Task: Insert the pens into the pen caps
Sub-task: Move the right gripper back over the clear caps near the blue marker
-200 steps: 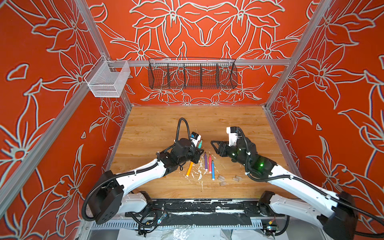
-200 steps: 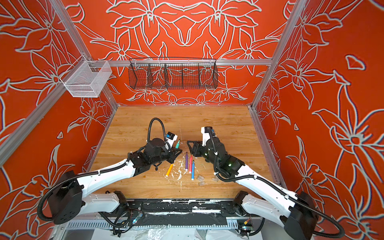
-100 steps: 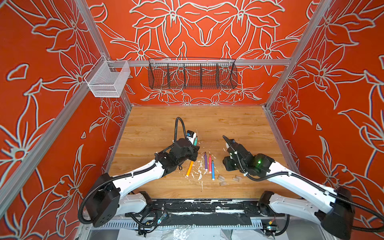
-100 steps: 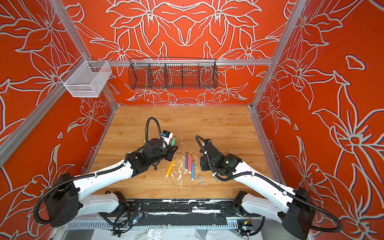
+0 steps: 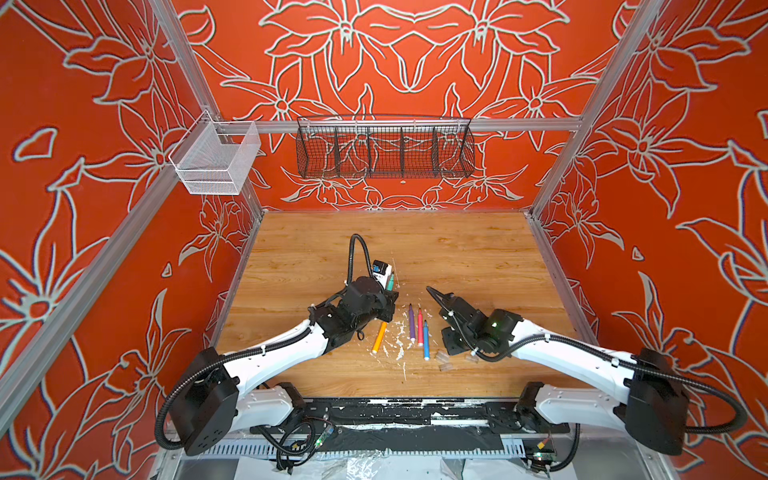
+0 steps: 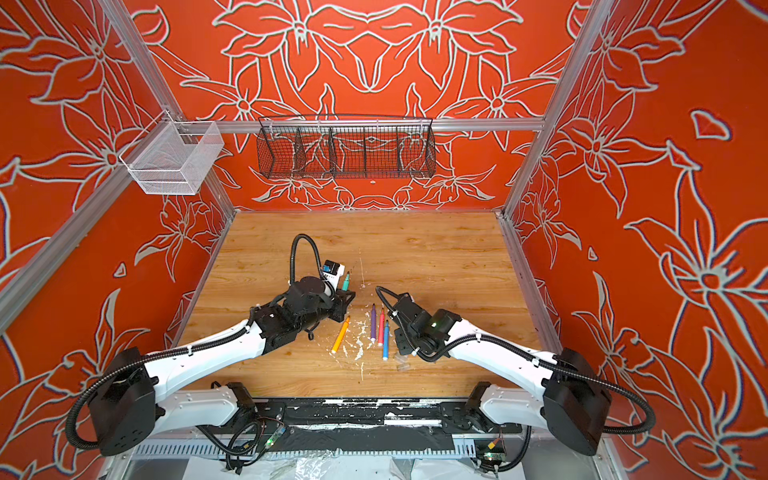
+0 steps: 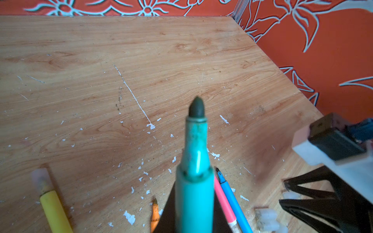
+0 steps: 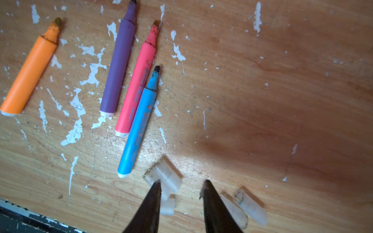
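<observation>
Green pen (image 5: 390,281) stands tip-up, clamped in my left gripper (image 5: 389,298), in both top views; my right gripper (image 5: 451,351) has tipped down over the pen caps (image 5: 444,362). Left wrist: the pen's dark tip is bare. Right wrist: my fingers (image 8: 150,203), parted and empty, have narrowed; clear caps lie just beside each fingertip, so a pick seems next.
</observation>
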You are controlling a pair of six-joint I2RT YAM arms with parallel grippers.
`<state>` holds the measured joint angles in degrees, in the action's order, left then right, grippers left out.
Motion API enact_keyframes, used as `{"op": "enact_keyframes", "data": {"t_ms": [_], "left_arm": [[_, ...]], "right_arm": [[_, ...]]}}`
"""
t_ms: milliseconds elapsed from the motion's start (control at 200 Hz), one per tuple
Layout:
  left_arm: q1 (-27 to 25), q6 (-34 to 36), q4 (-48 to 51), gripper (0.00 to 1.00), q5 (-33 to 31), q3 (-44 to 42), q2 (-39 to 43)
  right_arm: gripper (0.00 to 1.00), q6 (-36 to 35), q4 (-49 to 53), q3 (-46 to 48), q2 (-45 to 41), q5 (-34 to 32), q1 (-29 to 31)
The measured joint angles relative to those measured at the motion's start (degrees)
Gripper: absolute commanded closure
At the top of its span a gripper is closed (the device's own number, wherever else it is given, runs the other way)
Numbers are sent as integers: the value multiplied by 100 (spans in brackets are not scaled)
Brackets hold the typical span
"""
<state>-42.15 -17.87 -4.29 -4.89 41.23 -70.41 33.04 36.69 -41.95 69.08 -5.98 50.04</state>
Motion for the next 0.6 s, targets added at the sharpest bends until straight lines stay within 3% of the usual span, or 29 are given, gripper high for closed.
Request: {"op": "enact_keyframes", "data": {"t_ms": [435,601], "left_arm": [[4,-2,35,100,0,0,0],[4,-2,37,100,0,0,0]], "right_arm": [[67,487,2,448,-81,-2,577],[53,855,116,643,-444,-15,905]]}}
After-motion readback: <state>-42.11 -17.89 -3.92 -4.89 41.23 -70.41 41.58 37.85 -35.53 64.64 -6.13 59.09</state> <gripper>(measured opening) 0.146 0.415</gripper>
